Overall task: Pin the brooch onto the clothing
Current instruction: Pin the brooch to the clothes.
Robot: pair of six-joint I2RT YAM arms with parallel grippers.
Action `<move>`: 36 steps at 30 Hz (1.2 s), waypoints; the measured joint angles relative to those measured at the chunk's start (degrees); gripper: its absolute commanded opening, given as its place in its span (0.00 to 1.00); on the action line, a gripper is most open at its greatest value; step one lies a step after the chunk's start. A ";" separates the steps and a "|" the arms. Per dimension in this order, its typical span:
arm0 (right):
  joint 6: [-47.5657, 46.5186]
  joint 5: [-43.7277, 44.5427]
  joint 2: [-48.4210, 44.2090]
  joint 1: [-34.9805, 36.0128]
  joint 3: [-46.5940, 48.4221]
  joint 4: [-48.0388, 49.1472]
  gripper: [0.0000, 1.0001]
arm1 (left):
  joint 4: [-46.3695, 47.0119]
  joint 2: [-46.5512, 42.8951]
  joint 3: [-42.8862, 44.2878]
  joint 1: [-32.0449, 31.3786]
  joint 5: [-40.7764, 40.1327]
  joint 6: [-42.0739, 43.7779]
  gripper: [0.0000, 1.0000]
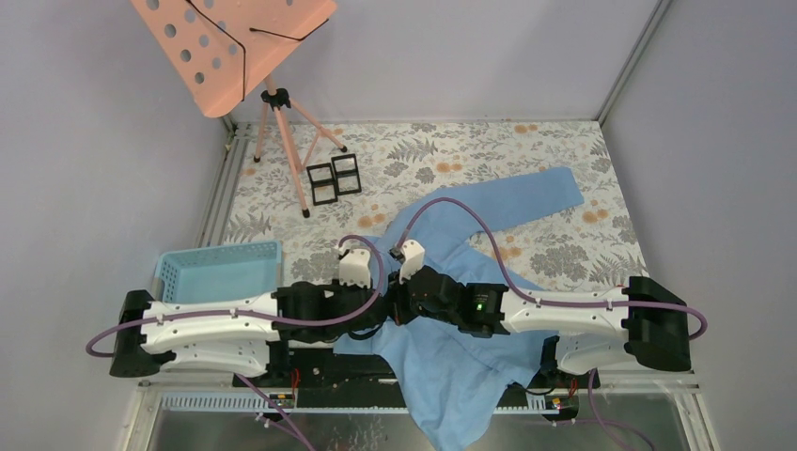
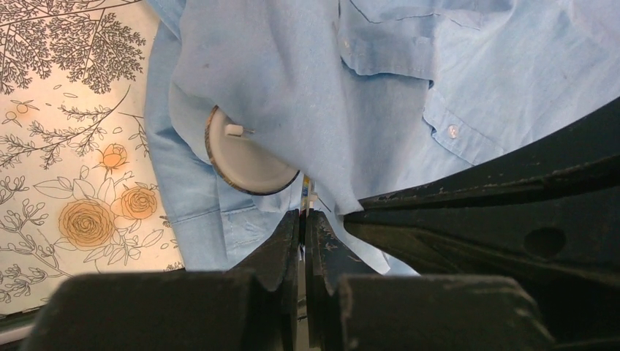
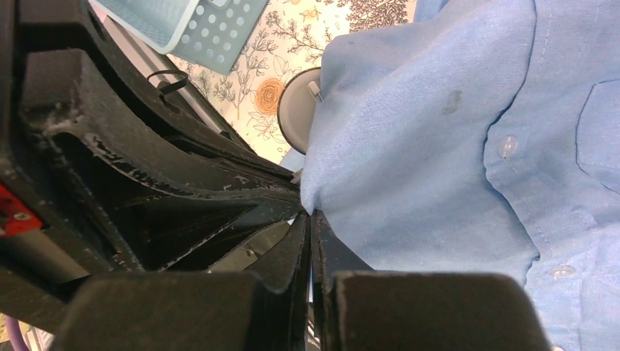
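The clothing, a light blue shirt (image 1: 507, 202), lies spread over the floral table and hangs over its near edge. Both arms meet over its left part. My left gripper (image 2: 303, 213) is shut on a thin coloured piece seen edge on, with a white clasp and a wire pin: the brooch (image 2: 308, 191). A round disc (image 2: 241, 157) with its own white clasp shows from the back, partly under a fold of the shirt (image 2: 307, 73). My right gripper (image 3: 310, 212) is shut on a raised fold of the shirt (image 3: 409, 146), close beside the disc (image 3: 295, 113).
A light blue plastic basket (image 1: 221, 268) stands left of the shirt, beside the left arm (image 1: 235, 319). A salmon music stand (image 1: 226, 47) rises at the back left, with two small black frames (image 1: 334, 178) by its feet. Grey walls close in the table.
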 measured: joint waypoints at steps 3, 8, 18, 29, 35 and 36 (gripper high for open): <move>-0.55 -0.81 0.02 0.00 -0.02 0.07 0.00 | -0.15 1.22 0.79 0.00 -0.46 -0.28 0.00; -0.63 -1.62 0.02 0.00 -0.02 -0.04 0.00 | -0.26 1.92 1.81 0.00 -1.57 -0.96 0.00; -0.39 -2.51 2.29 0.00 1.03 -0.63 0.00 | -0.44 -0.50 1.36 0.00 -2.23 -2.27 0.00; -0.13 -2.93 4.81 0.00 3.45 -2.56 0.00 | 1.79 -4.85 -1.88 0.00 -2.21 -2.45 0.00; 0.17 -2.91 5.27 0.00 4.28 -3.63 0.00 | 2.08 -5.97 -2.10 0.00 -2.19 -2.40 0.00; 0.26 -2.91 5.53 0.00 4.50 -3.72 0.00 | 2.03 -6.10 -2.12 0.00 -2.21 -2.40 0.00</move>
